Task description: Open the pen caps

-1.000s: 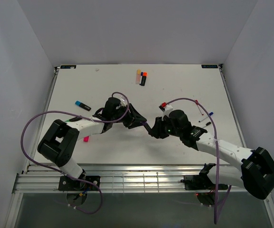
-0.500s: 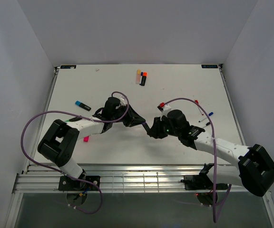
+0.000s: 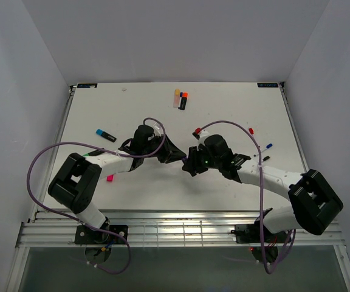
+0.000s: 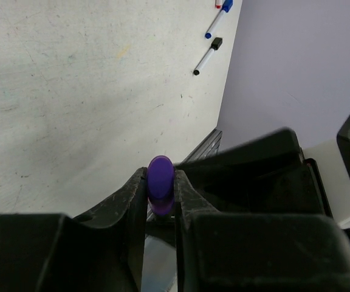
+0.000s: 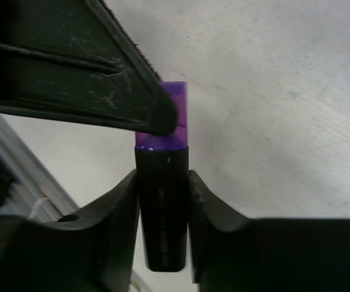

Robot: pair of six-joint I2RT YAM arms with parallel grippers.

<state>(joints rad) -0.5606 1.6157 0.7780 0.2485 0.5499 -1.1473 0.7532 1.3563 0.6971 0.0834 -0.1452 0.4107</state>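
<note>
Above the white table (image 3: pixel 132 103), the right arm (image 3: pixel 266 177) is reaching further toward the centre than a second ago, carrying the right gripper (image 3: pixel 191 165) up against the left gripper (image 3: pixel 179 157). The left arm (image 3: pixel 108 159) is holding almost the same pose as before. In that second the left jaws are going from spread to clenched on the purple cap (image 4: pixel 161 179), which is sitting mid-table between the two grippers. The right fingers (image 5: pixel 117 213) are hugging the black marker barrel (image 5: pixel 163 201) with no gap showing, so each arm now seems to own one end. That suggests the cap is seated still and ready to be pulled straight off. For room, bare table is lying on all sides of the joined grippers. The rail at the near edge (image 3: pixel 163 231) and the side walls are standing well apart from them. Other things are lying well clear: a blue-capped marker (image 3: pixel 105 134) to the left, a magenta cap (image 3: pixel 110 177) beside the left forearm, and thin pens (image 4: pixel 214 18) near the right edge.
</note>
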